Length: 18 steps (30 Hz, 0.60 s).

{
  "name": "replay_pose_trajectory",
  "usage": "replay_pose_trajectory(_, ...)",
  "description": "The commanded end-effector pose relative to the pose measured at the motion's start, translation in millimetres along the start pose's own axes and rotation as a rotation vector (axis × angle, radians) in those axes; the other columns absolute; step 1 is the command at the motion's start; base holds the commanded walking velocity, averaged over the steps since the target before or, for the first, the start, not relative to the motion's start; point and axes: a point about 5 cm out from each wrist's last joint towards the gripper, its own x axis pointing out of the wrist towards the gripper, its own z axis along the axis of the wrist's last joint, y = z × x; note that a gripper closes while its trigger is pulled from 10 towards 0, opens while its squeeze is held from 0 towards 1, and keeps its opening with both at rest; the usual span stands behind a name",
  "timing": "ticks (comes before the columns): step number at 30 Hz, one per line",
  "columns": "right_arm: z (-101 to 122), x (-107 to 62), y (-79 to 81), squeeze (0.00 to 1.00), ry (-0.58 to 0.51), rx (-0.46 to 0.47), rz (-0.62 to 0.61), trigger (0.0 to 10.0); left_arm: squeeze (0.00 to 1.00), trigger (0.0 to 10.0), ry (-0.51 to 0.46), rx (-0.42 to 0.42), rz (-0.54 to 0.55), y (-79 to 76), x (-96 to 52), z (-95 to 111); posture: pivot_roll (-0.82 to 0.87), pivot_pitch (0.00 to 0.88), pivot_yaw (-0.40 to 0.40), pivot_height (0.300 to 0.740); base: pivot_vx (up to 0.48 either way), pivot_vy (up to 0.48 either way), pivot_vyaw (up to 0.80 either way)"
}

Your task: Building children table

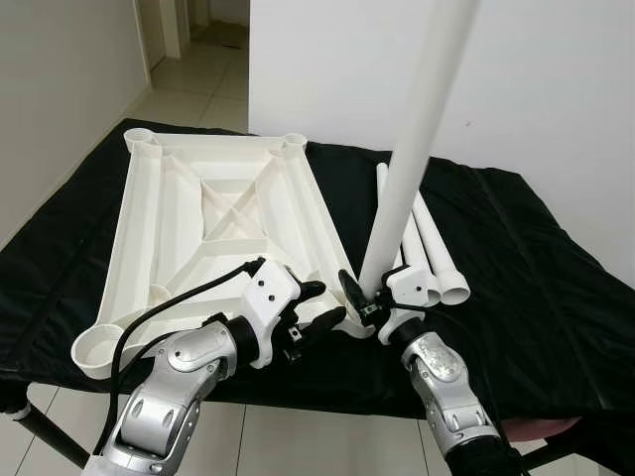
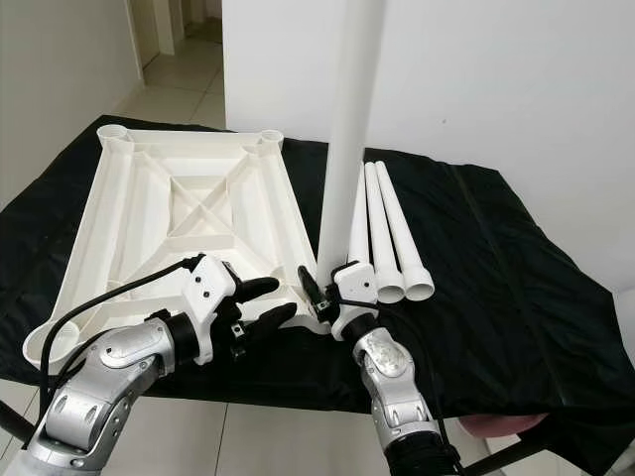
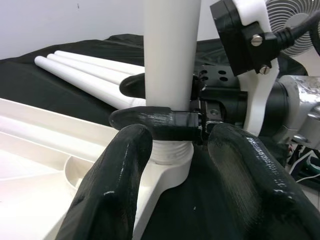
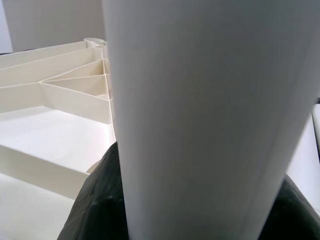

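We've got 1 long white plastic table leg [image 1: 412,169] upright in the near-right socket of the upturned white plastic tabletop [image 1: 213,213], right gripper [image 1: 362,297] clamped on it. Left gripper [image 1: 322,302] open alongside. 3 spare white legs [image 1: 432,243] w/ 3 sockets left, mid black-covered surface [image 1: 536,288].

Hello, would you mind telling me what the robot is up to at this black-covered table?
It is assembling a child's table. The white tabletop lies upside down on the black cloth. The right gripper is clamped on a white leg, held upright in the near corner socket. The left gripper is open beside that corner. Three more legs lie alongside.
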Motion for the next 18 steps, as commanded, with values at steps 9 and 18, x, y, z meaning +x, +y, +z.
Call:
replay_pose_trajectory(9, -24.1, -14.9, 2.2, 0.0, 0.113, 0.029, 0.091, 10.0, 0.0, 10.0, -0.001, -0.015, 0.009, -2.7, 0.4, 1.8, 0.03, 0.0, -0.108, 0.74, 0.0, 0.0, 0.0)
replay_pose_trajectory(18, -32.4, -13.0, -3.3, 0.0, 0.129, 0.191, 0.029, 10.0, 0.0, 10.0, -0.008, -0.008, 0.021, -1.3, 0.9, 4.1, 0.04, 0.0, -0.115, 0.74, 0.0, 0.0, 0.0)
